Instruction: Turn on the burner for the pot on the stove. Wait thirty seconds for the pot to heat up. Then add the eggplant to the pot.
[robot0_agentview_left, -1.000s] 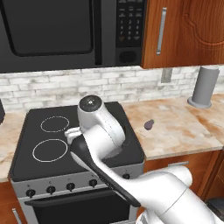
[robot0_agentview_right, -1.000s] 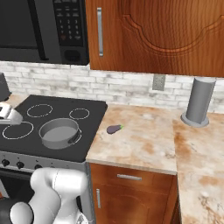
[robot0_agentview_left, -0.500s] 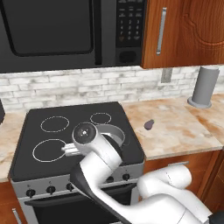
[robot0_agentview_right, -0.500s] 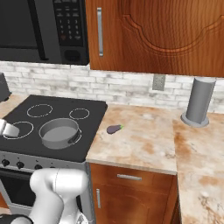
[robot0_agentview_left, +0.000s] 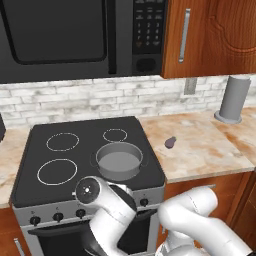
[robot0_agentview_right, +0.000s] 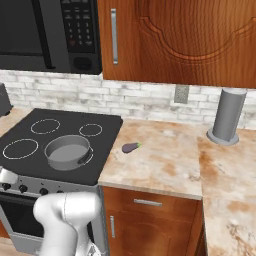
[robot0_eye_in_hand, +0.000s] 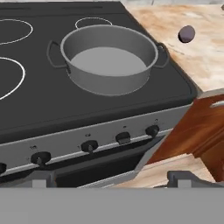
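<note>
The hand view showed the row of black knobs (robot0_eye_in_hand: 89, 145) on the stove's (robot0_eye_in_hand: 52, 105) silver front strip at close range, which the right base view showed only in part. The gripper (robot0_eye_in_hand: 111, 181) hung low before that strip, fingers spread fully apart, holding and touching nothing. The pot (robot0_agentview_left: 119, 161) stood on the front right corner of the stove. The eggplant (robot0_agentview_right: 131, 147) lay on the counter (robot0_agentview_right: 165, 165) near the stove's right edge
</note>
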